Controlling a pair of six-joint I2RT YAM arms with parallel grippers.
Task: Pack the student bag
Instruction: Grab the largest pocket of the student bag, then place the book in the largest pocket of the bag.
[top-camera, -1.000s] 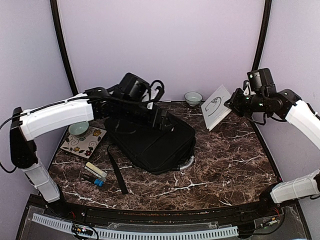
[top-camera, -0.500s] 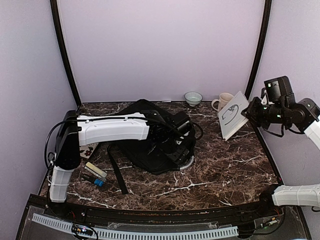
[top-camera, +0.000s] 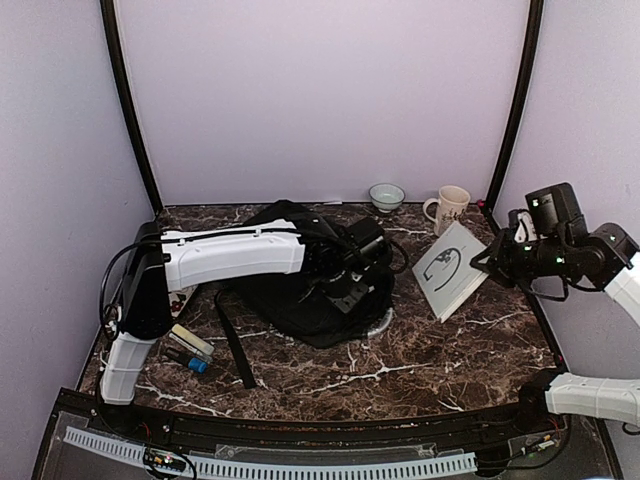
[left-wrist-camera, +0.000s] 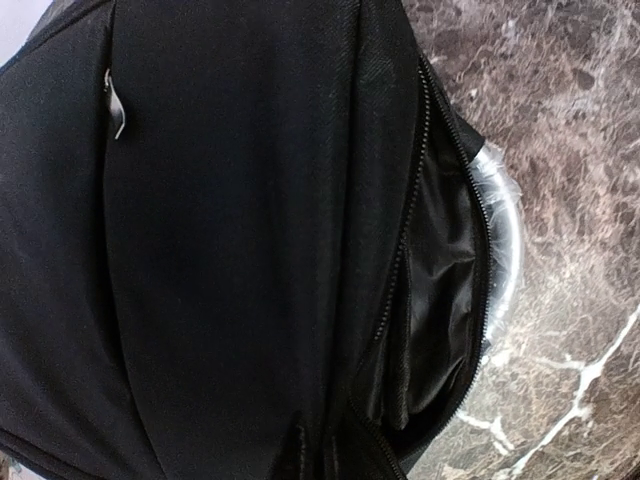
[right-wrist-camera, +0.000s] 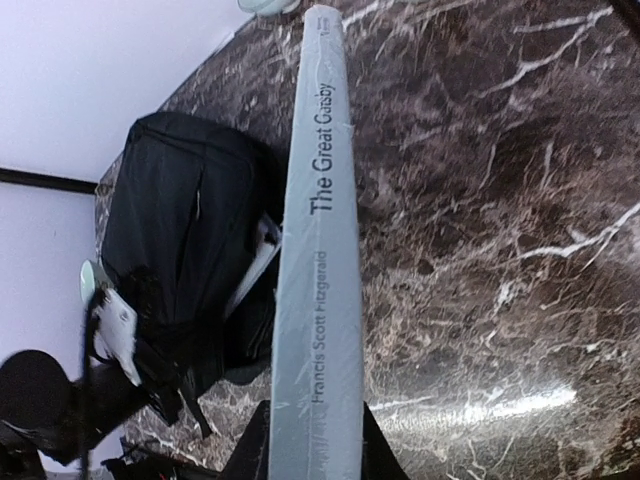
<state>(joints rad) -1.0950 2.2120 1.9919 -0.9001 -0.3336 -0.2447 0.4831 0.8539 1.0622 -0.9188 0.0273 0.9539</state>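
Observation:
The student bag (top-camera: 300, 310) lies black and bulky at the table's middle left, with a long strap (top-camera: 232, 345) trailing to the front. In the left wrist view its zipper mouth (left-wrist-camera: 440, 280) gapes beside the silvery loop handle (left-wrist-camera: 505, 230). My left gripper (top-camera: 350, 292) is down on the bag (left-wrist-camera: 230, 220), its dark jaws (left-wrist-camera: 318, 455) shut on the fabric beside the zipper edge. My right gripper (top-camera: 487, 262) is shut on a pale grey book (top-camera: 448, 268), held tilted above the table right of the bag. The book's spine (right-wrist-camera: 318, 250) reads "The Great Gatsby", and the jaws (right-wrist-camera: 312, 440) clamp its near end.
A cream mug (top-camera: 450, 208) and a small bowl (top-camera: 386, 195) stand by the back wall. A yellow bar (top-camera: 190, 340) and a small blue item (top-camera: 195, 362) lie at the front left, near a flowered pad (top-camera: 180, 298) partly under the left arm.
My left arm came down onto the bag and its jaws closed on the fabric. My right arm carried the book rightward, then lowered and tilted it toward the table.

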